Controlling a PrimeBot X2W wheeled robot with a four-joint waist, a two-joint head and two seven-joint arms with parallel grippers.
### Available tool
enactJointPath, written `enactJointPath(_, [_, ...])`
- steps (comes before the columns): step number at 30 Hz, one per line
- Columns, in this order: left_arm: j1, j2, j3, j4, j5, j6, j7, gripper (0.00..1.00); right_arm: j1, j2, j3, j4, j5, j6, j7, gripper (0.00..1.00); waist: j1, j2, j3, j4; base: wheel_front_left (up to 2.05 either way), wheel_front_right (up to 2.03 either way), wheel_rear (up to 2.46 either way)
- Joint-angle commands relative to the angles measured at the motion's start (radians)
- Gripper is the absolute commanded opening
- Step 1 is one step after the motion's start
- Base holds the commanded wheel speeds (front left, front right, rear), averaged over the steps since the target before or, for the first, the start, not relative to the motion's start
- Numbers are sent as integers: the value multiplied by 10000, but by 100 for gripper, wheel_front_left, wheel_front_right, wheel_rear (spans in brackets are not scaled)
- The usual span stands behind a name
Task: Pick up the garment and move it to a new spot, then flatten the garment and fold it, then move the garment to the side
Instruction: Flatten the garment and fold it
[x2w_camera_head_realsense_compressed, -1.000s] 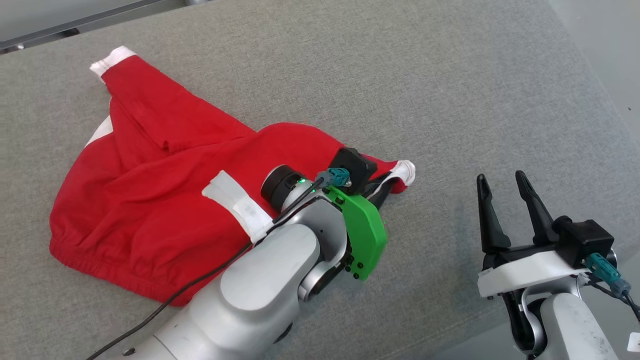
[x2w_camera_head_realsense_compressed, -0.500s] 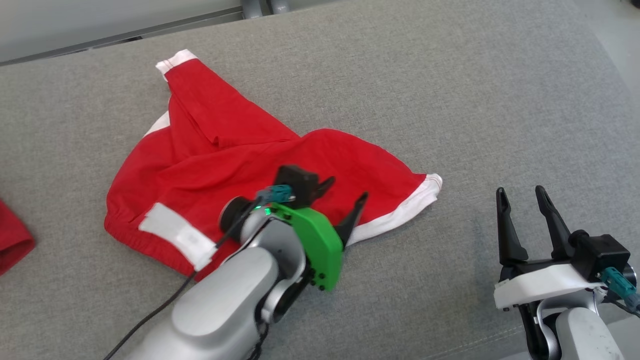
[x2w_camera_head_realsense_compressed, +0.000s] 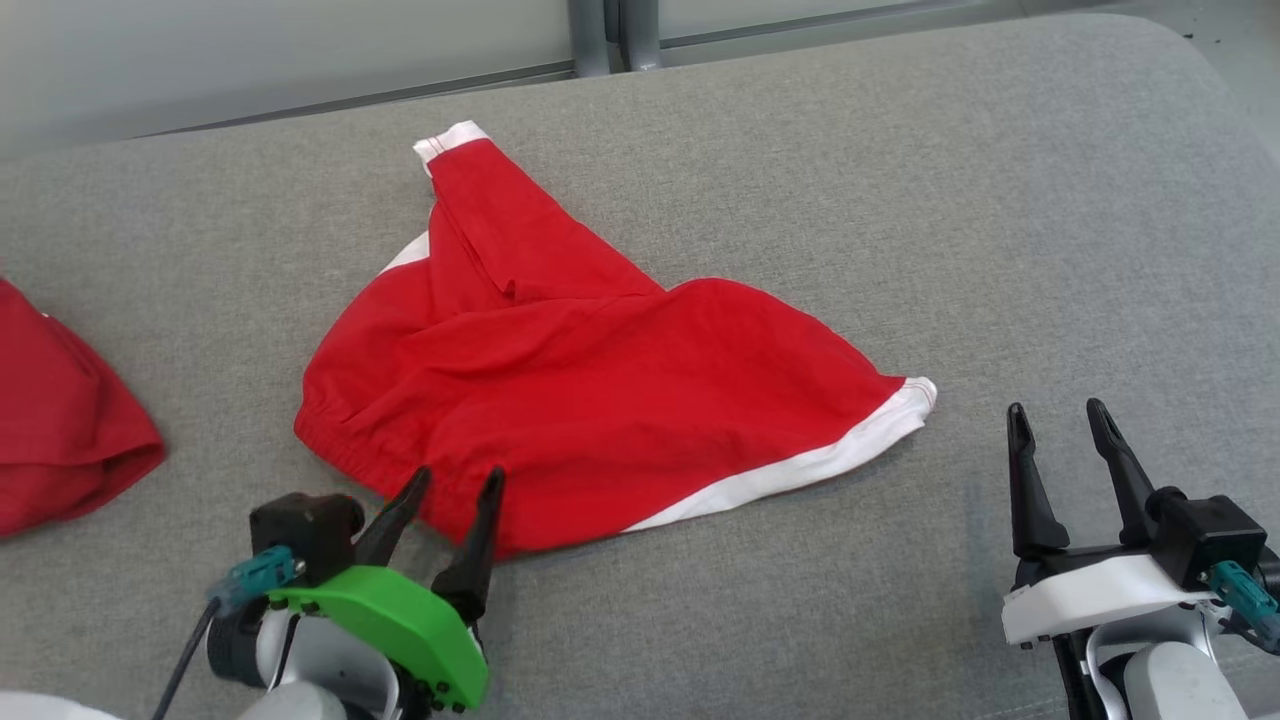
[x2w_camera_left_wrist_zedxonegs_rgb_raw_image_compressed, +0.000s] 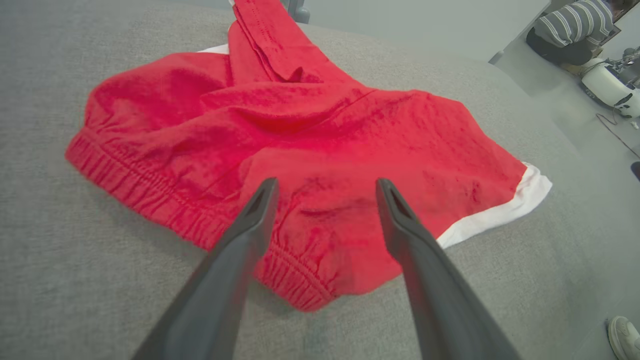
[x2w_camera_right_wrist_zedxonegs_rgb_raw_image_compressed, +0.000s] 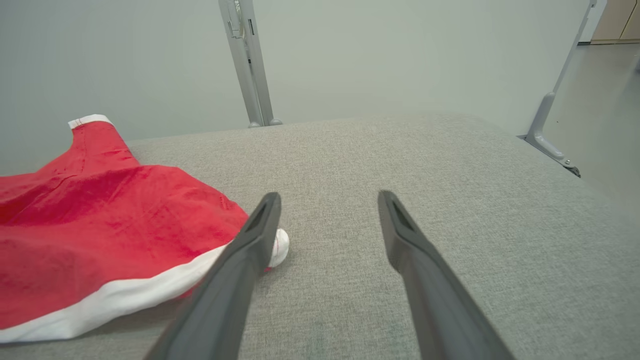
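The garment (x2w_camera_head_realsense_compressed: 600, 390) is a pair of red shorts with white hems, lying rumpled on the grey padded surface (x2w_camera_head_realsense_compressed: 900, 200). One leg points toward the back, the other toward the right. My left gripper (x2w_camera_head_realsense_compressed: 455, 480) stands open at the near edge of the elastic waistband, nothing between its fingers. In the left wrist view the garment (x2w_camera_left_wrist_zedxonegs_rgb_raw_image_compressed: 310, 135) lies just past the open left gripper (x2w_camera_left_wrist_zedxonegs_rgb_raw_image_compressed: 325, 187). My right gripper (x2w_camera_head_realsense_compressed: 1055, 415) is open near the front right, a short way from the white hem. The right wrist view has the garment (x2w_camera_right_wrist_zedxonegs_rgb_raw_image_compressed: 100, 215) left of the open right gripper (x2w_camera_right_wrist_zedxonegs_rgb_raw_image_compressed: 327, 197).
Another red cloth (x2w_camera_head_realsense_compressed: 60, 420) lies at the left edge of the surface. Metal posts (x2w_camera_head_realsense_compressed: 610, 35) stand behind the far edge. A person in a striped top (x2w_camera_left_wrist_zedxonegs_rgb_raw_image_compressed: 575, 27) sits far off in the left wrist view, and a shoe (x2w_camera_left_wrist_zedxonegs_rgb_raw_image_compressed: 622, 335) shows at its lower right.
My left gripper has let go of the shorts' right leg, opened, and drawn back to the near waistband edge. The head view has shifted too. The right gripper stays open.
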Motion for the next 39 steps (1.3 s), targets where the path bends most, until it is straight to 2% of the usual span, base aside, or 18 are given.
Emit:
enactJointPath(1, [452, 263, 166, -377, -118, 212, -106, 100, 70, -30, -6, -49, -80, 1, -33, 100, 0, 75, -64, 172, 0, 0, 0])
enactJointPath(5, [1000, 514, 367, -783, -456, 380, -97, 100, 77, -30, 16, -86, -219, 1, -35, 100, 0, 75, -6, 321, 0, 0, 0])
enactJointPath(11, [748, 84, 362, -772, -772, 47, -92, 100, -173, -30, 110, -120, -314, 1, -33, 100, 0, 75, 228, 381, 0, 0, 0])
enactJointPath(17, [415, -139, 354, 70, -775, 68, -15, 100, -306, -36, 241, -119, -308, 1, -33, 100, 0, 75, 471, 219, 0, 0, 0])
enactJointPath(21, [600, -43, 574, 181, -830, 114, -263, 100, -264, -31, 155, -136, -269, 1, -35, 100, 0, 75, 547, 78, 0, 0, 0])
enactJointPath(27, [1495, 386, 1094, -566, -1162, 484, -566, 100, -92, -30, -32, -207, -228, 1, -33, 100, 0, 75, 603, 68, 0, 0, 0])
enactJointPath(30, [1678, 499, 912, -812, -1231, 396, -339, 100, -156, -28, -9, -174, -227, 1, -35, 100, 0, 75, 670, 124, 0, 0, 0])
enactJointPath(39, [894, -187, 468, -459, -1178, 23, -68, 100, -531, -34, 214, -91, -170, 1, -34, 100, 0, 75, 730, 47, 0, 0, 0])
